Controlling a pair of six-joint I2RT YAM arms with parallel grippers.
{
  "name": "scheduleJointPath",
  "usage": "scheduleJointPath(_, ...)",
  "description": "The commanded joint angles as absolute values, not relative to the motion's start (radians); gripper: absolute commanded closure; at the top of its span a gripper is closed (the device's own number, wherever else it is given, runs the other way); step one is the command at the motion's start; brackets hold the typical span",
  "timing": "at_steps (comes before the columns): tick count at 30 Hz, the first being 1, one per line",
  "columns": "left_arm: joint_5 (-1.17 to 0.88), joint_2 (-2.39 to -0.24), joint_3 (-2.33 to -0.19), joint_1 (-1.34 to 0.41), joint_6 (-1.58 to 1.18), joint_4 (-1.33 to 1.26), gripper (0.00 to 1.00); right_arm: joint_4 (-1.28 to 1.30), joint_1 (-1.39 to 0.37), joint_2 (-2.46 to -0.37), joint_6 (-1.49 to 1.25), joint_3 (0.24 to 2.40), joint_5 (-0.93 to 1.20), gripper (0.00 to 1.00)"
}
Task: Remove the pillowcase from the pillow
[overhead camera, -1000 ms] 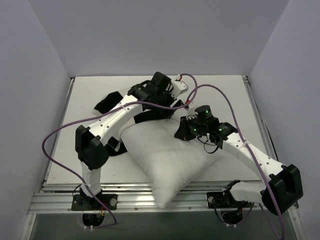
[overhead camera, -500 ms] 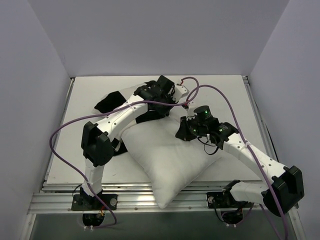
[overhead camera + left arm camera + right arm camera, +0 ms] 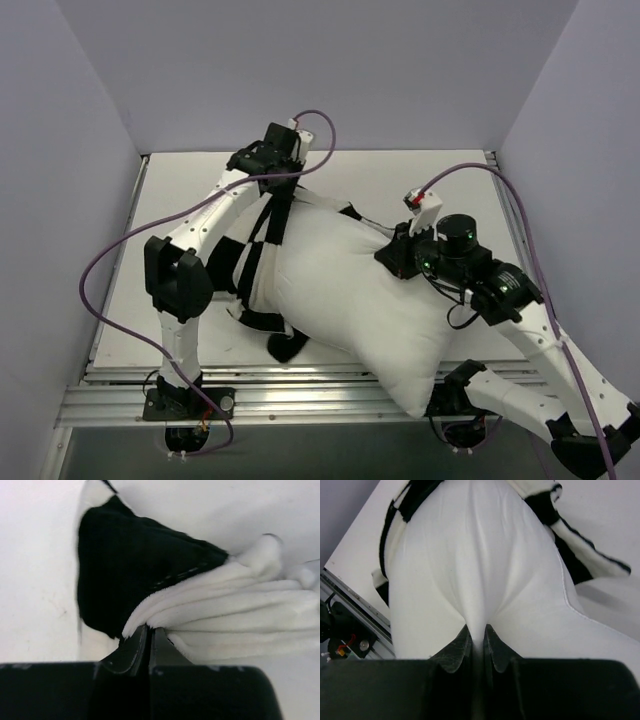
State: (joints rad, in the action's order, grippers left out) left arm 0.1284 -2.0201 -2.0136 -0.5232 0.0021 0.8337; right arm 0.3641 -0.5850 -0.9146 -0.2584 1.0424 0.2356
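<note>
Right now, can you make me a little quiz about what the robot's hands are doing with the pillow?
1. True or false: the left hand is shut on the pillowcase.
2. What does the right hand pinch? A: the pillow. B: a purple cable. C: nothing.
3. Fill the gap: the pillowcase is black and ____.

Key: 1 true; 2 A; 3 white.

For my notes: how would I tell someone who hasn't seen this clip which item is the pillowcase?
On the white table, the biggest thing is the plump white pillow lying across the middle. The pillowcase is the limp fabric bunched at the pillow's left end, under the left arm, with the left gripper shut on a fold. Its black and white patches set it apart from the plain pillow.
</note>
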Motion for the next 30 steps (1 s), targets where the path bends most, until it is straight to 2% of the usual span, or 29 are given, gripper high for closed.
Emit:
scheduleJointPath(1,0.417,-1.982,-2.078,-0.361,-0.058,0.776,0.98,0.469,-0.584,-0.795,-0.229,1.196,0.196,1.00)
scheduleJointPath(13,0.492,-2.032,-2.040,-0.173,-0.116,0.775,0.98,0.587,-0.584,-0.758,-0.227,1.275,0.031,1.00)
scheduleJointPath(19,0.370,-2.091,-2.054,-0.133,-0.172,0.746,0.97,0.601,-0.584,-0.794,-0.265,1.252,-0.061,1.00)
scheduleJointPath(21,0.261,-2.074,-2.049,-0.155,-0.179,0.700,0.95,0.592,-0.586,-0.822,-0.273,1.211,-0.020,1.00)
scheduleJointPath(25,0.167,-2.010,-2.030,-0.225,-0.176,0.588,0.91,0.482,-0.586,-0.879,-0.320,1.092,0.049,1.00)
scheduleJointPath(29,0.111,-1.893,-1.968,-0.285,-0.202,0.462,0.75,0.405,-0.587,-0.963,-0.348,1.039,0.048,0.99)
scheduleJointPath(30,0.098,-1.869,-1.945,-0.299,-0.212,0.445,0.72,0.399,-0.589,-0.977,-0.353,1.035,0.045,0.87)
